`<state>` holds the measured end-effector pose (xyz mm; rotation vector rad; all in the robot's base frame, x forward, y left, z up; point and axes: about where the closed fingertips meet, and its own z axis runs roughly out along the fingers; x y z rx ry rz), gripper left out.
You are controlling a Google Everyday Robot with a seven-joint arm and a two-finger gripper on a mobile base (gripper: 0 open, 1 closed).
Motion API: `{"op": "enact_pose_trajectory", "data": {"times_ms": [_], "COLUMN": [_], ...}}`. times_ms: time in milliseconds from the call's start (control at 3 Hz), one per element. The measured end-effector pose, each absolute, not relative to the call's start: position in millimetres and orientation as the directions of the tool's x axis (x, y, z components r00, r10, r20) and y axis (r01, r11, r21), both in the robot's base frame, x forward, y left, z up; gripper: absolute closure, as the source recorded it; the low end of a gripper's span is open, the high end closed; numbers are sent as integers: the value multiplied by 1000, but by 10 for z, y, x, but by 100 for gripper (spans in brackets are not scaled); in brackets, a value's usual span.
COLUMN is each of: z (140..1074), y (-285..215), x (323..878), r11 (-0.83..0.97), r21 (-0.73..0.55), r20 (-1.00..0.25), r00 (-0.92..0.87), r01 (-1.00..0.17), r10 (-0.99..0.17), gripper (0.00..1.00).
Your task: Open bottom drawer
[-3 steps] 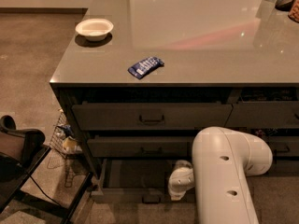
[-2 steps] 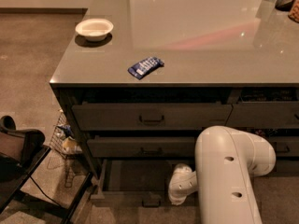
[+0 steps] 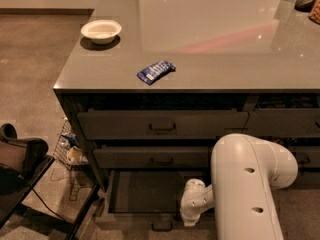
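Note:
The bottom drawer [image 3: 145, 191] is the lowest of three stacked dark grey-brown drawers. It stands pulled out toward me, with its dark inside showing and its small pull handle [image 3: 162, 226] near the lower edge of the view. My gripper [image 3: 190, 218] hangs low at the end of the white arm [image 3: 245, 184], over the drawer's front right part, just right of the handle. The white wrist hides most of it. The middle drawer [image 3: 150, 157] and the top drawer [image 3: 160, 124] are pushed in.
On the grey counter [image 3: 215, 69] lie a blue snack packet [image 3: 156, 71] and a white bowl [image 3: 101, 30]. A wire basket with items [image 3: 70, 149] stands on the floor at the left. A dark chair or stand [image 3: 20, 169] is at the lower left.
The bottom drawer has slid further out toward me, its handle now lower in view. The arm has drawn slightly to the right and back with it.

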<state>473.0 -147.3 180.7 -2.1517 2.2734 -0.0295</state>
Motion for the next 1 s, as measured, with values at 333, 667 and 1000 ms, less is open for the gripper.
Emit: {"op": "enact_pose_trajectory", "data": {"times_ms": [333, 667, 1000], "z": [1807, 1845, 1835], "y": [-1473, -1514, -1514], "x": [4727, 4431, 4431], "r11": [55, 76, 76], "r21": [-21, 22, 22], "r20": [5, 15, 15], "r00": [-55, -76, -76], "r01": [-998, -997, -997], "r10": [-998, -997, -997], "gripper": [100, 100, 100]}}
